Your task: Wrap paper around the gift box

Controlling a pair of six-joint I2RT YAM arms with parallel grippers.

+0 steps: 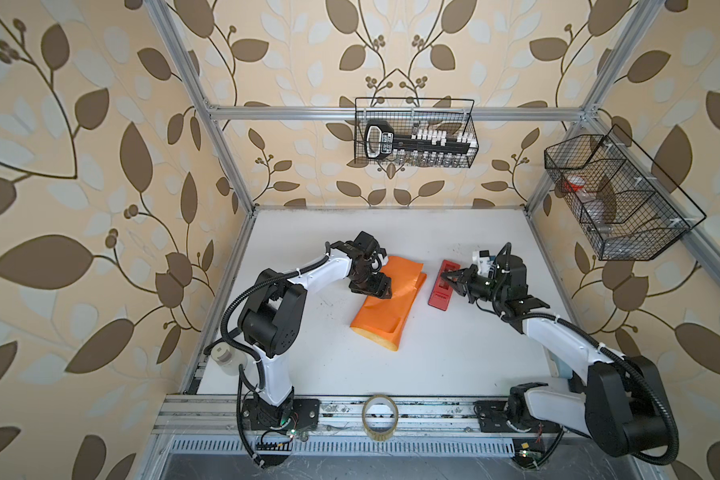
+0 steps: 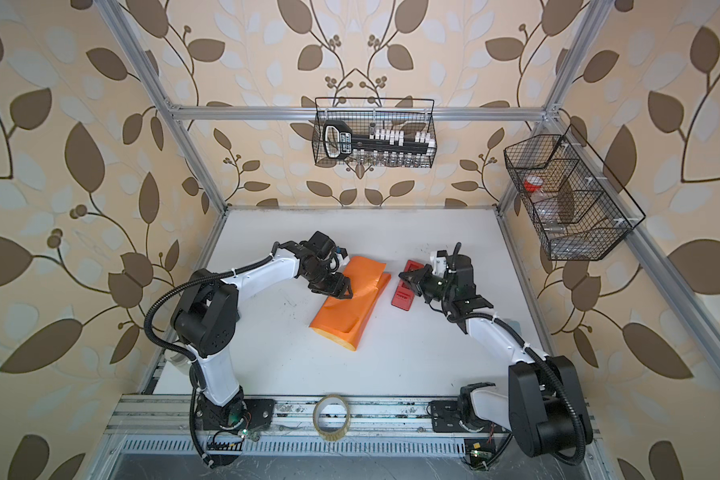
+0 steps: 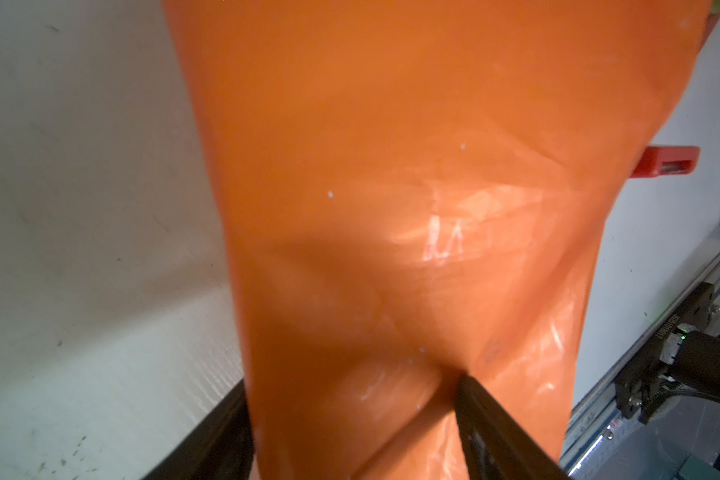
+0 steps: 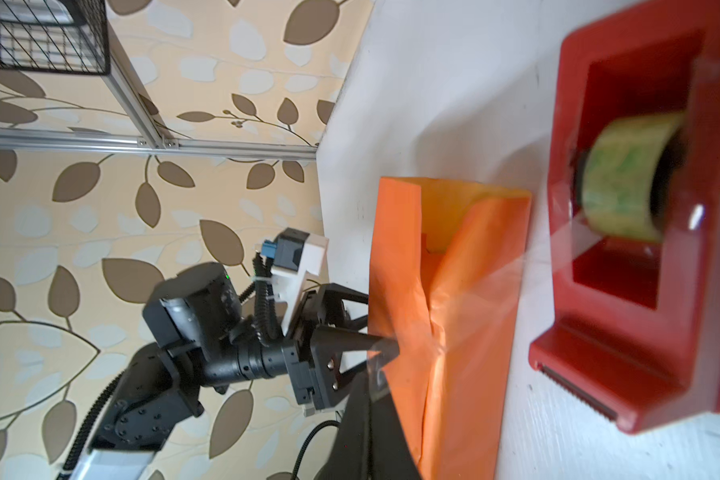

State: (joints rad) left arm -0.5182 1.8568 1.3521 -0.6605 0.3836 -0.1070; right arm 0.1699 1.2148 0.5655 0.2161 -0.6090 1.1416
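The orange paper (image 1: 385,320) (image 2: 346,316) lies folded into a long bundle in the middle of the table, its yellow inner face showing at the near end. The gift box is hidden. My left gripper (image 1: 377,286) (image 2: 341,289) is open, its spread fingers resting on the paper (image 3: 391,124) near the far end. One fingertip (image 3: 474,395) presses into a crease. My right gripper (image 1: 447,275) (image 4: 371,390) hovers over the red tape dispenser (image 1: 441,291) (image 4: 641,291). It is shut on a clear tape strip (image 4: 495,282) stretched from the roll (image 4: 624,178).
A loose tape roll (image 1: 380,417) stands on the front rail. A wire basket (image 1: 416,133) hangs on the back wall and another (image 1: 616,195) on the right wall. A white jar (image 1: 225,359) sits by the left arm's base.
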